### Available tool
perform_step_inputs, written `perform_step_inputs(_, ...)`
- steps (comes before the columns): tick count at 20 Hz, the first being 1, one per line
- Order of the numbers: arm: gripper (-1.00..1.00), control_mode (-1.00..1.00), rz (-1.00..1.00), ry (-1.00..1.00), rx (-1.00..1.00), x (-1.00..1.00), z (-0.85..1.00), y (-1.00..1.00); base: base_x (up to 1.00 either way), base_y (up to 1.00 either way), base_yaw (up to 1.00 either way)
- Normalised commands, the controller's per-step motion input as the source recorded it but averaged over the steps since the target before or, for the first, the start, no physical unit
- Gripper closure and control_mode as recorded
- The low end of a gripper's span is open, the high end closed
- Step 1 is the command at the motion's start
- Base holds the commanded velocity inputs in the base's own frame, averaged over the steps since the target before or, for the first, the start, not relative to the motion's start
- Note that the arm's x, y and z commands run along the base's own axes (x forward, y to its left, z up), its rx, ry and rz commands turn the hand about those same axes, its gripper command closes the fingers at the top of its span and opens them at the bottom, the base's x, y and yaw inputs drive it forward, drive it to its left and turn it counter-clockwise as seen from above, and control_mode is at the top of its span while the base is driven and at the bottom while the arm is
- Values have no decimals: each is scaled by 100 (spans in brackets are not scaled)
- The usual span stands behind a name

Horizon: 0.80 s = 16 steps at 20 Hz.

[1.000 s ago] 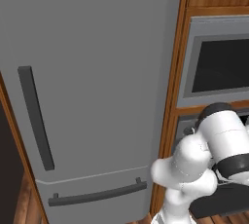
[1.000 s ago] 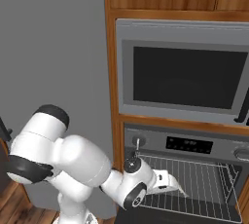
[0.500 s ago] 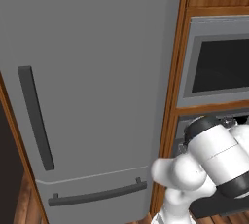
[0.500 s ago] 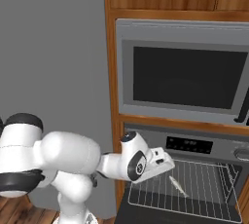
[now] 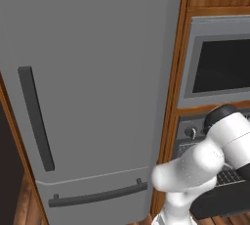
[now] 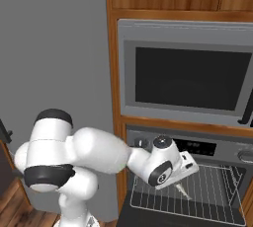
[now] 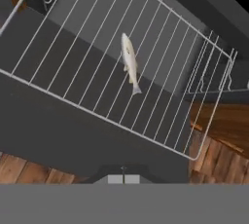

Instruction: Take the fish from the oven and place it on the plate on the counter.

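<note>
Hovering in front of the open oven (image 6: 207,181), the end effector (image 6: 189,165) has its tips pressed together with nothing between them. In the hand view the two tips (image 7: 123,179) sit side by side at the bottom edge, touching, no gap.

Fish (image 7: 130,62) lies ahead of the end effector on the wire rack (image 7: 146,106), well apart from the tips, roughly mid-rack, its tail fin toward the tips. From the right base view the fish (image 6: 181,191) is just below the end effector, on the same rack, not touched.

Rack is slid out over the lowered dark oven door (image 7: 58,130), which is between the rack's front bar and the tips. Wood floor (image 7: 29,172) shows past the door edge.

Above the end effector in the right base view: oven control panel (image 6: 202,147), then the microwave (image 6: 192,78). Fridge (image 5: 88,87) stands well off to the side, beyond the wooden cabinet post (image 5: 172,101).
</note>
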Motion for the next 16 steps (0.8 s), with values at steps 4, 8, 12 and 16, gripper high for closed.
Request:
perform_step_inputs(4,100,-100,19,1,21,22,27,-48,0,0,0)
perform_step_inputs(8,100,-100,18,3,20,32,25,-49,0,0,0)
perform_step_inputs(12,100,-100,9,4,14,37,9,-41,0,0,0)
perform_step_inputs(16,-100,-100,1,5,17,29,-12,-3,0,0,0)
